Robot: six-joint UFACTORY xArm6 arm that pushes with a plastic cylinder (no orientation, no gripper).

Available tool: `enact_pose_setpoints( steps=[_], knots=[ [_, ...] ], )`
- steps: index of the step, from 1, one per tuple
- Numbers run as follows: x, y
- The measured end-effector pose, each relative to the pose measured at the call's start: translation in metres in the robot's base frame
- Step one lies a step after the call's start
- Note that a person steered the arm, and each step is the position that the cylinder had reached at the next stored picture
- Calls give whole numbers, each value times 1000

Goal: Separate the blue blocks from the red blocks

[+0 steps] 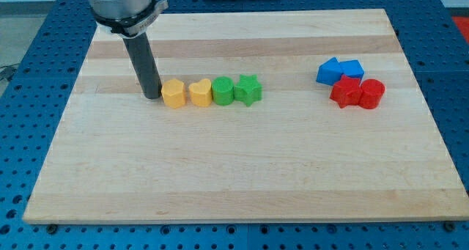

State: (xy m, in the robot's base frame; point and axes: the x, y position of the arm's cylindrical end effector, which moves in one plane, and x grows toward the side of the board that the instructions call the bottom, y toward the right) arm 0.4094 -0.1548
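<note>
Two blue blocks sit at the view's right: a blue triangular block (pixel 329 71) and a blue cube-like block (pixel 352 69), touching each other. Just below them, touching, are a red star-shaped block (pixel 344 93) and a red cylinder-like block (pixel 372 93). My tip (pixel 152 96) is far to the view's left of them, right beside the left side of a yellow hexagon block (pixel 173 93).
A row of blocks lies left of centre: the yellow hexagon, a yellow heart-shaped block (pixel 200 92), a green cylinder-like block (pixel 223 91) and a green star block (pixel 248 89), all touching but the hexagon, which stands a small gap apart from the heart. The wooden board (pixel 234 169) rests on a blue perforated table.
</note>
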Motion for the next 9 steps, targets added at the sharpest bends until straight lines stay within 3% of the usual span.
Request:
enact_pose_setpoints(
  steps=[3, 4, 5, 7, 9],
  knots=[
    [-2, 16],
    [-30, 24],
    [-51, 55],
    [-55, 143],
    [-50, 181]
  ],
)
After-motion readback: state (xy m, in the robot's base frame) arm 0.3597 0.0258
